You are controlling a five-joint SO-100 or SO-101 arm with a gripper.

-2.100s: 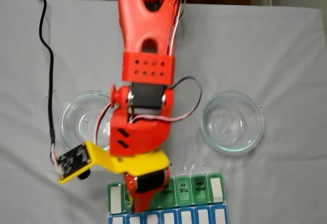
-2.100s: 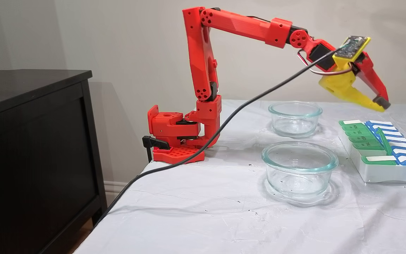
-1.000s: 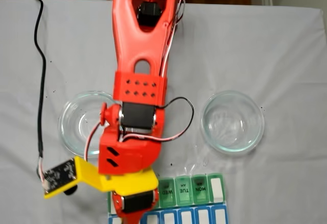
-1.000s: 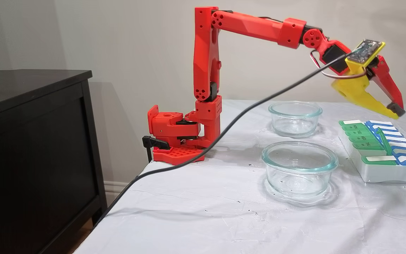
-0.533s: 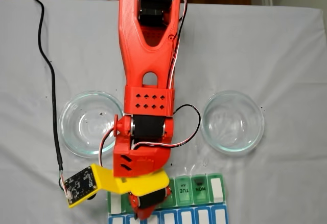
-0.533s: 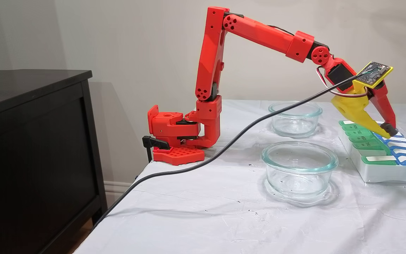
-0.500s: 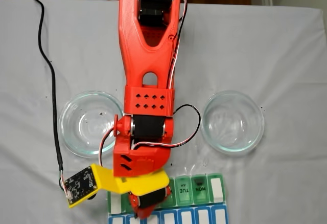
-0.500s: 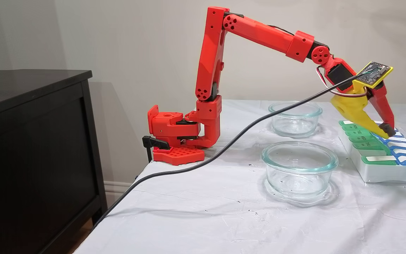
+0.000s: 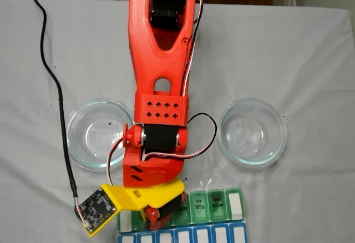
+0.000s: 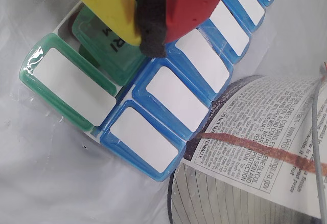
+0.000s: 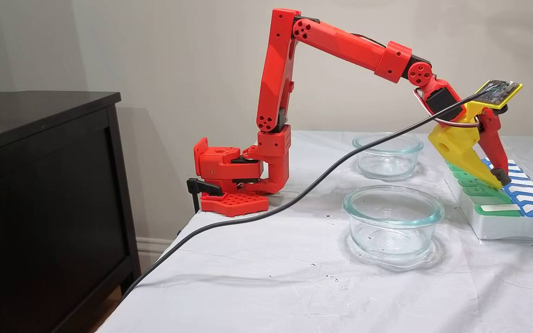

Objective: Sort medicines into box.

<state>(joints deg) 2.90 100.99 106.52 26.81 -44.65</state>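
The box (image 9: 213,205) is a flat pill organiser with a green lidded row and a blue lidded row, seen at the bottom edge of a fixed view, and as (image 11: 498,224) at the table's right. My gripper (image 9: 152,216) has a yellow finger and a red finger. It is shut, its black foam tip pressing down on the box where the green row meets the blue row (image 10: 150,37) (image 11: 500,180). Nothing shows between the fingers. A green lid marked FRI (image 10: 110,42) lies under the yellow finger. The medicines are hidden from view.
Two clear glass dishes (image 9: 97,135) (image 9: 252,132) stand empty between the arm's base and the box. A bottle with a printed label (image 10: 255,152) stands right against the box's blue row. A black cable (image 11: 294,199) trails off the table. A black cabinet (image 11: 40,185) stands left.
The gripper has come down from above the box onto its lids and rolled. The green lid that stood up earlier now lies down under the fingers.
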